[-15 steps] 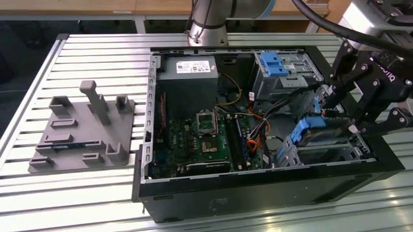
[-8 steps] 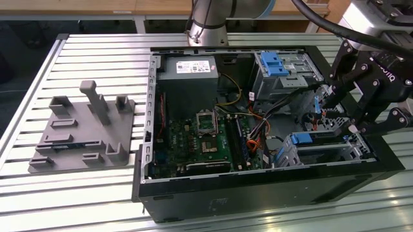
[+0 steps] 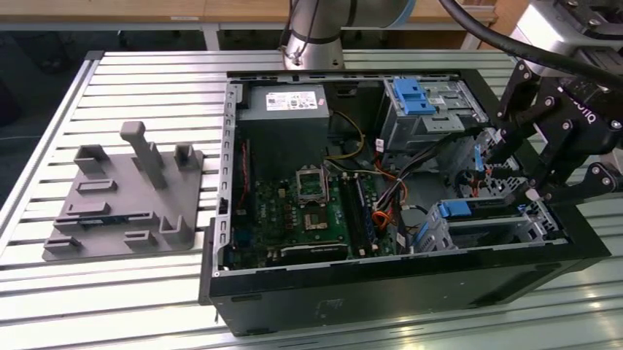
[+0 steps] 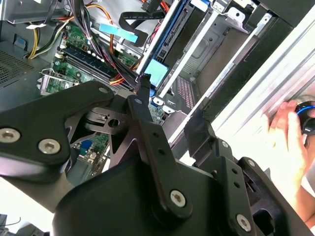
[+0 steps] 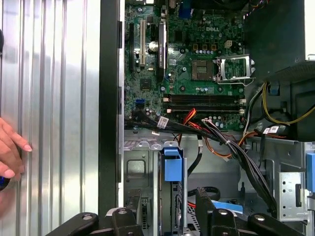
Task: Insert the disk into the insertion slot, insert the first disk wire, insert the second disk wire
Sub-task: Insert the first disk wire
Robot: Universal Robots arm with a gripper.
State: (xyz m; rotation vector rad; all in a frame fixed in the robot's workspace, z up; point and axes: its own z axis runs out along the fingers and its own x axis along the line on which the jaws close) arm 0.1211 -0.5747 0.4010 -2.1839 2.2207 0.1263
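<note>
We see the gripper's (image 5: 169, 196) black, jointed metal fingers (image 5: 205, 206) spread apart and clamped on nothing, hovering just above the low cage (image 5: 139, 169) of grey perforated sheet metal, inside which the flat rectangular disk (image 5: 173, 166) sits in its smooth bright-blue plastic frame.
</note>
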